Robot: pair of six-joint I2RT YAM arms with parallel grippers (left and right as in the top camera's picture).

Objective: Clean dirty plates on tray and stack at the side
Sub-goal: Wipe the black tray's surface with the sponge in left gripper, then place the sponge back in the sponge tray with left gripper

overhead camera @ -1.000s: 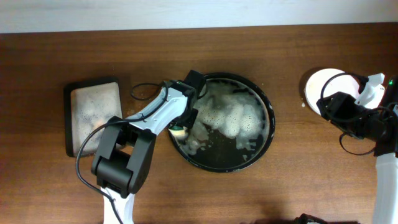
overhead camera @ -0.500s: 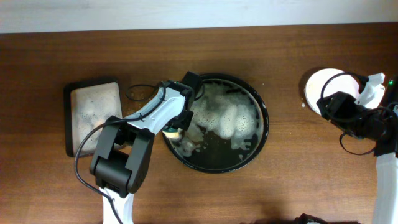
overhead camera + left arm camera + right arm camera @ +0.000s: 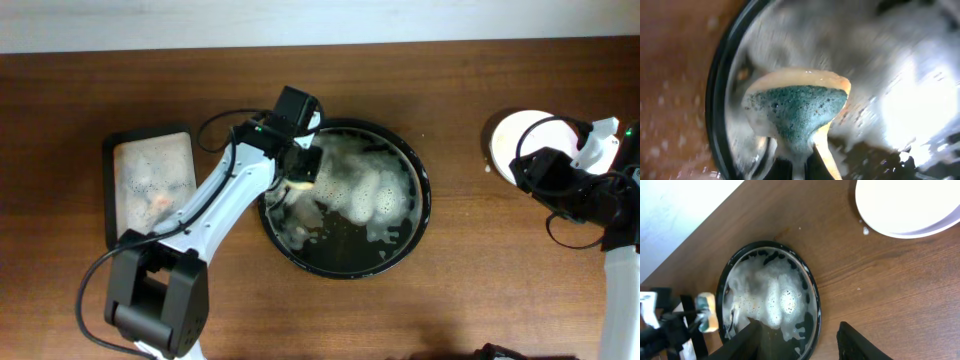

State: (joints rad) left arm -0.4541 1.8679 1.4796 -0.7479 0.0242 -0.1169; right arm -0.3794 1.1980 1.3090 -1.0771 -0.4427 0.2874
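Left of the tray [image 3: 430,205] sits one small grey-lined tray [image 3: 148,185], also sudsy. At the tray's left rim the left end effector [image 3: 800,152] is clenched on the one sponge [image 3: 797,107], pinching only its narrow end. A hard scrub could, I judge, pull the sponge free. The sideways push could also skate the one black tray across the counter [image 3: 80,80] and slop suds [image 3: 370,190] over the rim. Suds cover the tray's inside, so I cannot tell whether any plate lies beneath, or how many. Right of the tray, well apart, one white plate [image 3: 510,135] shows on the counter; whether others are stacked under it is unclear. The right end effector [image 3: 797,327] hangs released just beside that plate, and a careless drop could knock it.
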